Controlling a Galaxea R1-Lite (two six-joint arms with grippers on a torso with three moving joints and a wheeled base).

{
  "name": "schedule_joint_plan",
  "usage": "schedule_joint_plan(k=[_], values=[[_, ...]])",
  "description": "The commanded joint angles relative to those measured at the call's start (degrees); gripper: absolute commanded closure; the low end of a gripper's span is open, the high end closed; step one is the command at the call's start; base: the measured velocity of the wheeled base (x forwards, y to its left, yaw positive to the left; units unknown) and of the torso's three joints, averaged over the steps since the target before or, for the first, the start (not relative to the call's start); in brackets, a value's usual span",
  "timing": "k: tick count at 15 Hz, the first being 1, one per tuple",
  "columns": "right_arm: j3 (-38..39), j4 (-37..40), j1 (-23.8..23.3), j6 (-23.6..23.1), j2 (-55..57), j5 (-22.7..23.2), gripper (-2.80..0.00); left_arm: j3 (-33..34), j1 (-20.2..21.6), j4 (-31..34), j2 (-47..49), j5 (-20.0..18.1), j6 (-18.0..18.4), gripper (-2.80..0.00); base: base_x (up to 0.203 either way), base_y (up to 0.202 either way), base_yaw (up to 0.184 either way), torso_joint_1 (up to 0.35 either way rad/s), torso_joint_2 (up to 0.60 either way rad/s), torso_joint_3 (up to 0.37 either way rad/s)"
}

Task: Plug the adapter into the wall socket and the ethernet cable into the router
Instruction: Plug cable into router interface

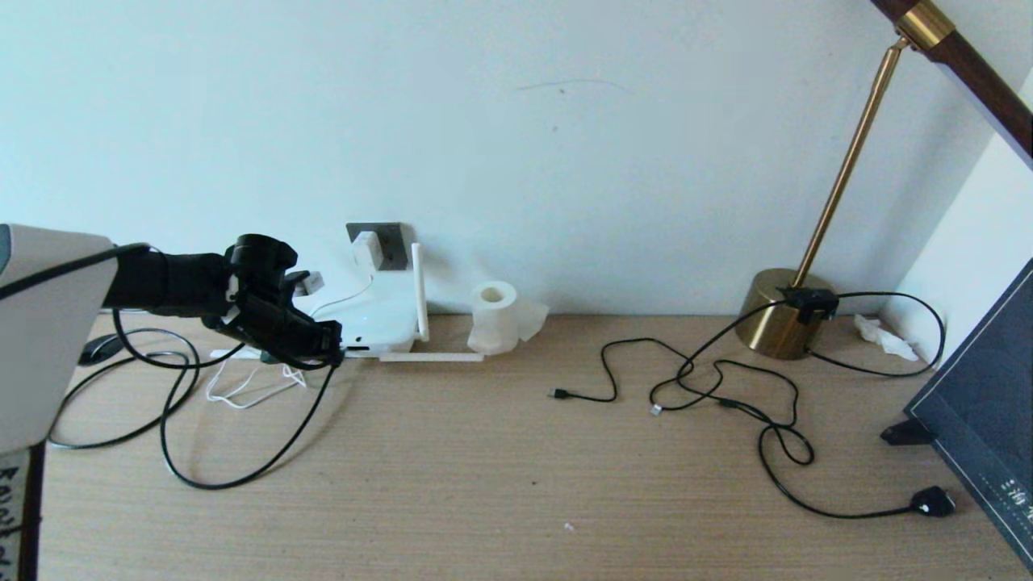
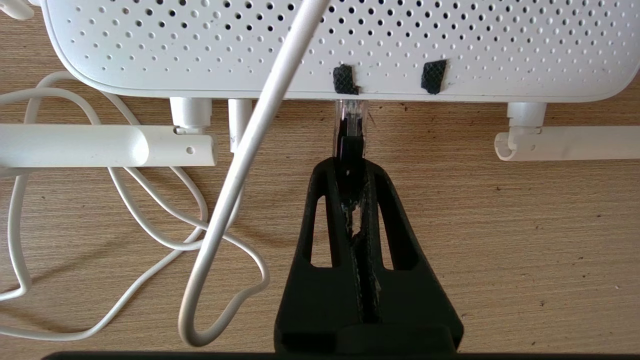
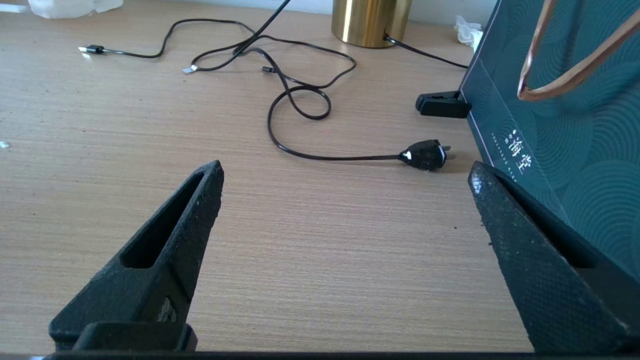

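The white router (image 1: 379, 316) lies at the back left below the dark grey wall socket (image 1: 391, 242). The white adapter (image 1: 365, 248) sits against that plate, its thin cord dropping to the router. My left gripper (image 1: 334, 352) is at the router's front edge, shut on the ethernet cable's plug (image 2: 350, 131). In the left wrist view the gripper (image 2: 350, 167) holds the plug in line with the router (image 2: 450, 40), its tip at the port under the edge. How deep it sits is hidden. The black ethernet cable (image 1: 242, 476) loops over the table. My right gripper (image 3: 346, 166) hangs open over bare table.
White antennas (image 2: 100, 145) lie along the router's front, with white cord loops (image 2: 125, 200) beside the plug. A toilet-paper roll (image 1: 494, 316) stands right of the router. Black USB cords (image 1: 613, 387), a brass lamp base (image 1: 787, 319), its plug (image 1: 932, 502) and a dark box (image 1: 984, 403) fill the right.
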Motion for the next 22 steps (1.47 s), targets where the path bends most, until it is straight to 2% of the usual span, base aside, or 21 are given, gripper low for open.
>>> schedule_joint_plan(k=[1,22], values=[[0.01,0.04,0.0,-0.03,0.06,0.02,-2.8,-0.09,0.03,0.12,0.14,-0.04,0.02,0.0,0.0,0.0,0.0,0.0,0.0,0.0],[0.01,0.01,0.0,-0.03,0.06,0.02,-2.8,-1.59,0.29,0.2,0.16,-0.04,0.02,0.0,0.0,0.0,0.0,0.0,0.0,0.0]])
